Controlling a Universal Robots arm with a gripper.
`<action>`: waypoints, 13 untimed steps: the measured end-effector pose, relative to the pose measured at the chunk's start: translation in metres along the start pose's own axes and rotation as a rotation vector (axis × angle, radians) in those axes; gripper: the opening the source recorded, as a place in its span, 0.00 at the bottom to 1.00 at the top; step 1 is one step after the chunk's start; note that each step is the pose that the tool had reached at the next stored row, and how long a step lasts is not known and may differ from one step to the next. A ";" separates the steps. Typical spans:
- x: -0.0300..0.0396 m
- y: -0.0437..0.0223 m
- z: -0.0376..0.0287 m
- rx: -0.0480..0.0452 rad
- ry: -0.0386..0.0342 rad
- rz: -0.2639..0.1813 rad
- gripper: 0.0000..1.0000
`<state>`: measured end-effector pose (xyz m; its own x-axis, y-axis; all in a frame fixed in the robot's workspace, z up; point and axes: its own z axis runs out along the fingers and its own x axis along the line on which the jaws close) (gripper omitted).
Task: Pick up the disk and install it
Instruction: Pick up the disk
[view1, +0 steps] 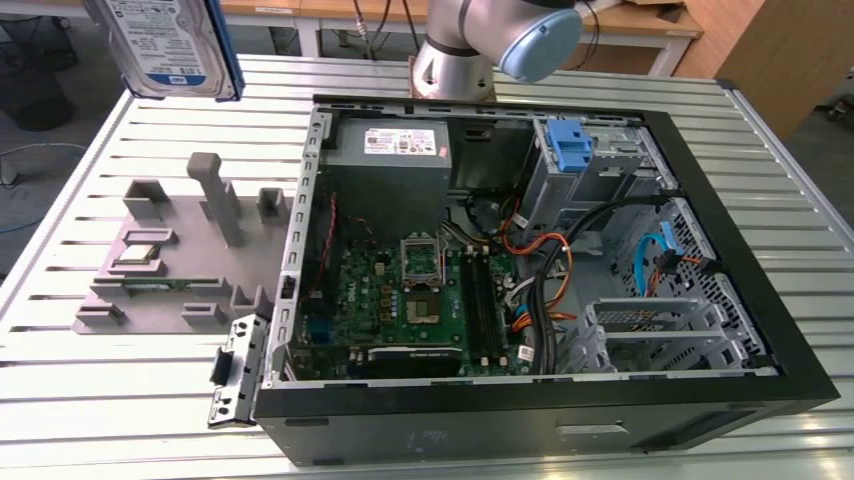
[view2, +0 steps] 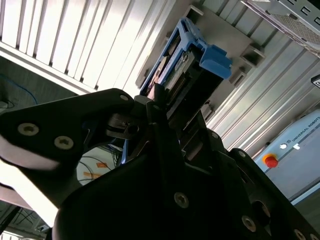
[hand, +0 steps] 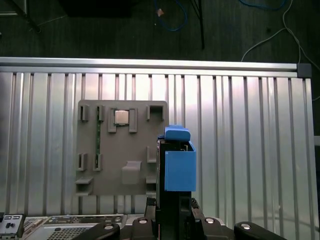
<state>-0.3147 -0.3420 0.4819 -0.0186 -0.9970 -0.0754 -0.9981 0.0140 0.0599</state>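
- Up in the air over the far corner of the table, at the exterior view's left, hangs the disk (view1: 167, 45). It is held upright, label side facing the cam, w/ its top cut off by the frame edge.
- Blue bracket (hand: 179, 170) wraps the disk's edges. In the second wrist view the disk (view2: 176, 70) juts out past the claw, and the bracket's tab is at the far end.
- Gripper (view2: 167, 107) is pinching the disk between its dark fingers. In the first wrist view the gripper (hand: 171, 202) grips the disk's near end.
- Disk touches nothing but the claw, and it is well apart from the PC case (view1: 534, 430).
- Grey tray (hand: 122, 150) lies flat on the table below the disk. It has slots and posts, and a small square chip (hand: 120, 117) sits in one pocket.
- In the exterior view the tray (view1: 174, 290) is just beside the case, on the view's left.
- Case lies on its side w/ the side panel off. Inside are a green board (view1: 387, 300), a grey metal box (view1: 400, 145) w/ a white sticker at the far wall, a tall blue latch (view1: 570, 148) beside it, and loose cables.
- Arm base (view1: 461, 60) stands behind the case.
- Table (view1: 80, 400) is ribbed metal slats.
- Red button (view2: 270, 161) sits on a pale box off to one side.
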 end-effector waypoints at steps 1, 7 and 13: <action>0.0000 -0.0012 -0.0001 0.0000 -0.0003 0.000 0.35; -0.0001 -0.0071 -0.0005 -0.0001 -0.0015 0.000 0.35; -0.0002 -0.0077 -0.0005 -0.0002 -0.0034 0.000 0.35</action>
<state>-0.3070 -0.3419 0.4820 -0.0186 -0.9967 -0.0789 -0.9981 0.0138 0.0601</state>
